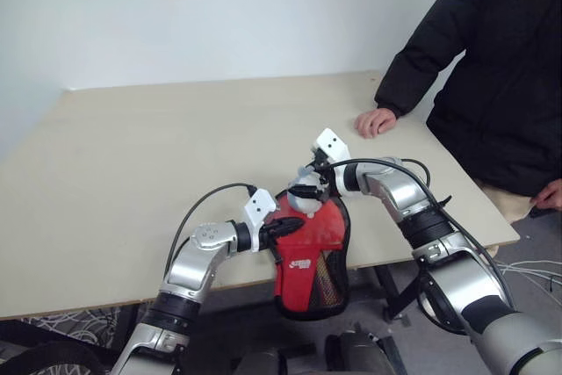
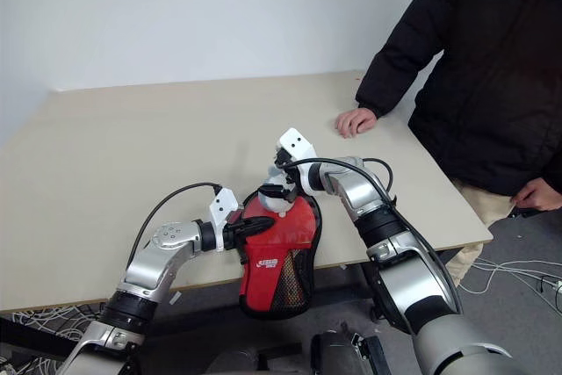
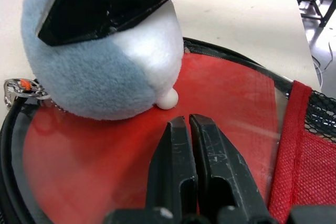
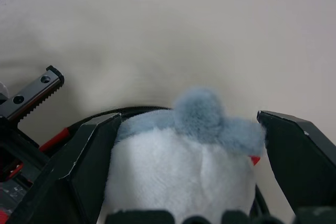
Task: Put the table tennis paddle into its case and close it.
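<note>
While the case hangs half off the near table edge, entries as follows.

Case: its case (image 1: 309,261), red side up with black mesh pocket and white logo, lies at the near edge of the table (image 1: 158,155); its lower part overhangs the edge.
Paddle: a smooth red surface shows inside the case's black rim in the left wrist view; cannot tell whether it is the table tennis paddle or the case lining.
Plush: a small grey-white plush toy (image 3: 100,72) sits on the upper, round end of the case.
Left gripper: left gripper (image 3: 189,129) has its fingers pressed together, tips on the red face of the case just beside the plush; whether they pinch any fabric cannot be told.
Right gripper: right gripper (image 4: 189,145) stands spread wide, one finger either side of the plush.
Surface: pale wooden tabletop, white wall behind.
Room: a person in a black jacket stands at the far right corner, one hand (image 1: 375,121) resting on the table.
</note>
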